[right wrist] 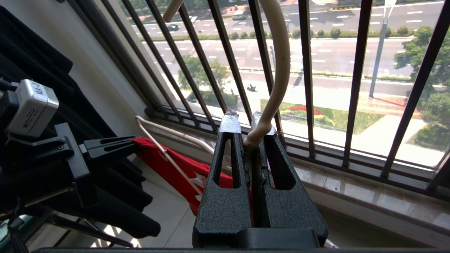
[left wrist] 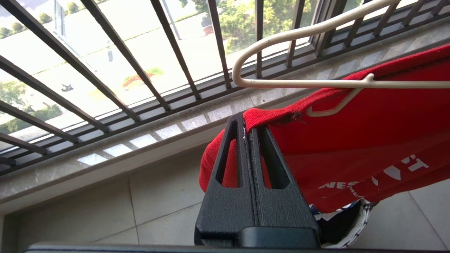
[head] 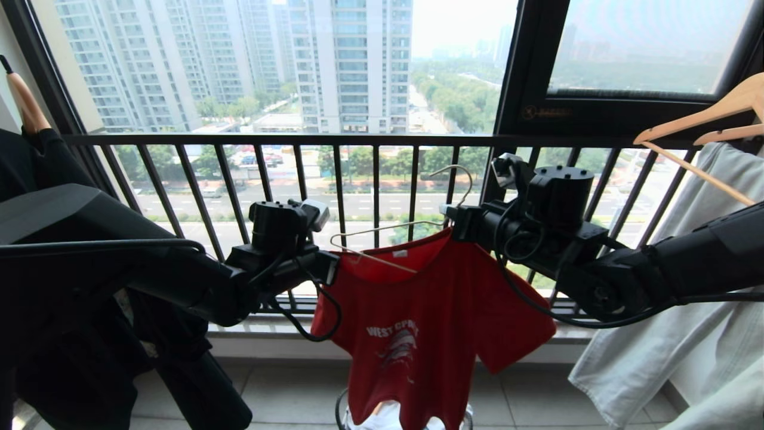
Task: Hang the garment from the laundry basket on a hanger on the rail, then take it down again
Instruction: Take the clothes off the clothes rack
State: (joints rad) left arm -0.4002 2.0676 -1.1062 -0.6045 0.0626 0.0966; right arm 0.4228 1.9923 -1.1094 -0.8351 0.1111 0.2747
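Note:
The garment [head: 418, 322], a red T-shirt with white lettering, hangs in mid-air before the balcony bars. My left gripper [head: 331, 266] is shut on its shoulder edge; in the left wrist view the gripper [left wrist: 248, 123] pinches the red shoulder edge. My right gripper [head: 452, 224] is shut on the neck of the hanger [head: 382, 230], a thin white wire one. Its neck [right wrist: 281, 70] rises from between the right gripper [right wrist: 246, 123] fingers. The hanger's left end [left wrist: 246, 70] sticks out bare above the collar. The laundry basket [head: 341, 412] stands below the shirt. The rail is out of view.
A black garment [head: 71, 334] hangs at the far left. Pale trousers [head: 686, 286] hang on wooden hangers [head: 704, 113] at the right. The dark barred balcony railing [head: 376, 140] and a stone sill [left wrist: 140, 140] run close behind both grippers. Tiled floor lies below.

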